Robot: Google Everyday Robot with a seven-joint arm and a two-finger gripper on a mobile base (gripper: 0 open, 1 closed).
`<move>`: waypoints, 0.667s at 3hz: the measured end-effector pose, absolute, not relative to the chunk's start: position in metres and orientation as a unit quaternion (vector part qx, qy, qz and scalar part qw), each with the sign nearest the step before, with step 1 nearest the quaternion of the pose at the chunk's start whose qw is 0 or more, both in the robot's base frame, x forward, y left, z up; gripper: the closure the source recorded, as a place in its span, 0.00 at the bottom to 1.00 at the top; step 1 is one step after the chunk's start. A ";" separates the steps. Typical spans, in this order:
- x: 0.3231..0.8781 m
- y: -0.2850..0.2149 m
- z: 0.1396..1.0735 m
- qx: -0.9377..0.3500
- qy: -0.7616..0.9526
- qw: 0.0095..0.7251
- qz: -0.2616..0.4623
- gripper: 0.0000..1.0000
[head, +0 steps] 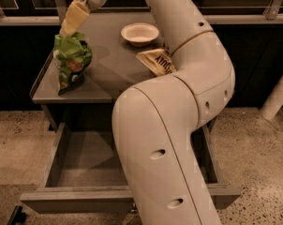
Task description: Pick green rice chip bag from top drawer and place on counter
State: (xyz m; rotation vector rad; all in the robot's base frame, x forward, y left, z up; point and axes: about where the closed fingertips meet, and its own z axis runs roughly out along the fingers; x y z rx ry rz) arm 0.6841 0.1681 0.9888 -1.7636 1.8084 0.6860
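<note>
My gripper (66, 31) is at the top left, above the counter's left part. Its pale fingers (75, 17) are open at the top edge of the green rice chip bag (72, 62). The bag stands below them, with its bottom on the grey counter (114, 67) near the left edge. The top drawer (76, 201) is pulled open below the counter. Its visible left part holds nothing, and my arm hides its right part.
A white bowl (139, 33) sits at the counter's back centre. A brown-and-cream chip bag (156, 62) lies on the counter, partly behind my arm (179, 125). A dark window wall runs behind the counter. A white post (278, 97) stands at the right on the speckled floor.
</note>
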 end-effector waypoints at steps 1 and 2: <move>0.684 0.168 0.989 -0.651 0.667 0.259 0.253 0.00; 0.684 0.168 0.989 -0.651 0.667 0.259 0.253 0.00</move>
